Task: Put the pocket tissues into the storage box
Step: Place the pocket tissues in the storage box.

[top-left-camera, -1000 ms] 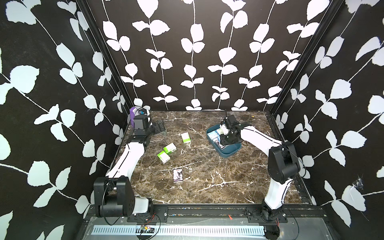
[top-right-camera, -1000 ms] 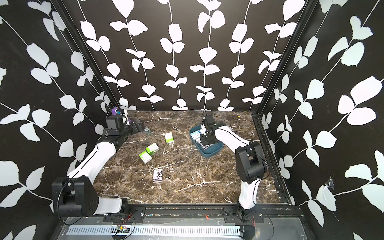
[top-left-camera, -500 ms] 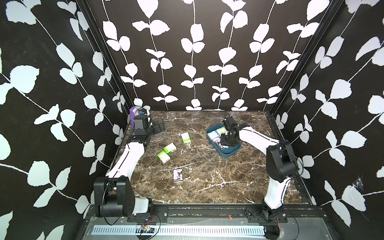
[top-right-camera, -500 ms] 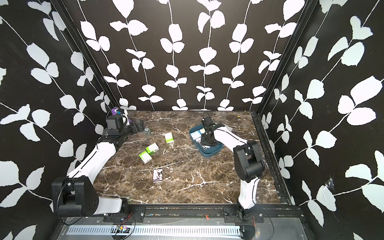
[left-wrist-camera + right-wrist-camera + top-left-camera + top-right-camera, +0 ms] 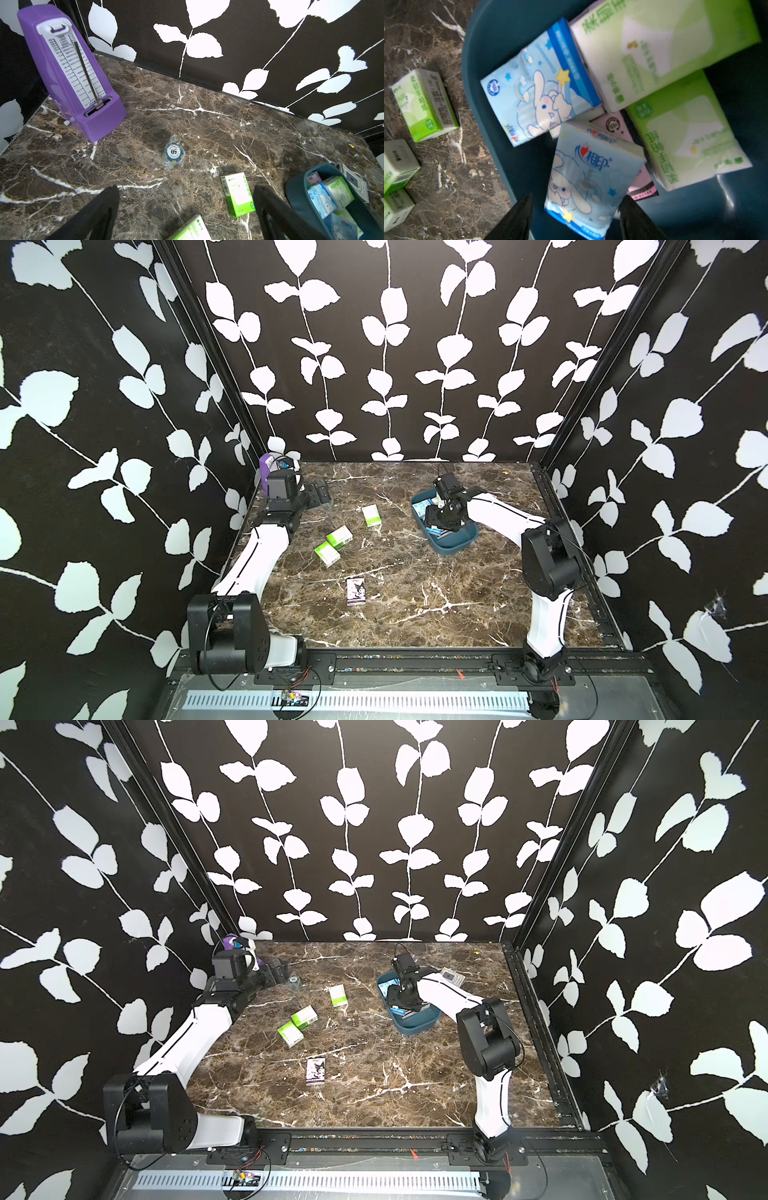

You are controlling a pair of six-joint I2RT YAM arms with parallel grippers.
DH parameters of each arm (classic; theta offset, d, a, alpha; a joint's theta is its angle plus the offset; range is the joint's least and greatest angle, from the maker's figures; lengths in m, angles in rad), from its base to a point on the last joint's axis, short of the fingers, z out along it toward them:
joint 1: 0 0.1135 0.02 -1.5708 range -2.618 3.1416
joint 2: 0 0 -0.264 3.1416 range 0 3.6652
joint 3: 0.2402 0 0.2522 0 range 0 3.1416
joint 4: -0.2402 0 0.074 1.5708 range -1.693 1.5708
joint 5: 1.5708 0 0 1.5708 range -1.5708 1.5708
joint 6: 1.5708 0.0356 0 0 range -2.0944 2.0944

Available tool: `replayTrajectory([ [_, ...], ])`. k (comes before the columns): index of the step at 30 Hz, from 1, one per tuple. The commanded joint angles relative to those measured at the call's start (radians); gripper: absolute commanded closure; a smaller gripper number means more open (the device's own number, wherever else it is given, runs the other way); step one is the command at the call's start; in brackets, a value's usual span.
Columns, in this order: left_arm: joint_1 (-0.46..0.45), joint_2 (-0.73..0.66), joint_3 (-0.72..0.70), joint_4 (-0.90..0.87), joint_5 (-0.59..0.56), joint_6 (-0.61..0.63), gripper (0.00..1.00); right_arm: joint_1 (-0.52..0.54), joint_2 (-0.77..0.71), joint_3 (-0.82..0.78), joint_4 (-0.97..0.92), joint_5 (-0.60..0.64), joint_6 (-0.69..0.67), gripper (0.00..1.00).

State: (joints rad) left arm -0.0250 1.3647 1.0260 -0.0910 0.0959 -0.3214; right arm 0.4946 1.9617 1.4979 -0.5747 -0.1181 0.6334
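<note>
You're at the drop: the right gripper (image 5: 577, 197) stands with fingers spread either side of a light-blue rabbit-print tissue pack (image 5: 591, 166) lying in the dark teal plastic storage box (image 5: 483, 41); the left gripper (image 5: 186, 187) gapes empty. Next, lift clear and fetch a green-and-white pack (image 5: 371, 515) from the marble tabletop (image 5: 415, 614)

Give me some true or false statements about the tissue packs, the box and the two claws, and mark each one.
1. Three green packs and one cartoon pack lie on the table outside the box. True.
2. The box is empty. False: it holds several packs.
3. The left claw grips a green pack. False: it is open and holds nothing.
4. The right claw is open over the box, a blue pack between its fingers. True.
5. The metronome stands inside the box. False: it stands on the table in a corner.
</note>
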Motion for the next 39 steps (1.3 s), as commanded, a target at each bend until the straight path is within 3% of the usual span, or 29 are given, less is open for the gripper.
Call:
replayTrajectory([
  [1,0.005,-0.024,-0.002,0.014,-0.001,0.011,0.01,-0.008,0.000,0.015,0.048,-0.041,0.047,0.30],
  [8,0.006,-0.029,-0.004,0.011,-0.008,0.024,0.01,-0.035,-0.021,0.013,0.012,-0.017,0.008,0.33],
  [20,0.005,-0.031,-0.007,0.016,-0.008,0.016,0.01,-0.053,0.039,0.141,-0.116,0.039,-0.110,0.56],
  [39,0.005,-0.033,0.005,0.009,-0.014,0.023,0.01,-0.053,0.100,0.150,-0.118,-0.001,-0.108,0.57],
])
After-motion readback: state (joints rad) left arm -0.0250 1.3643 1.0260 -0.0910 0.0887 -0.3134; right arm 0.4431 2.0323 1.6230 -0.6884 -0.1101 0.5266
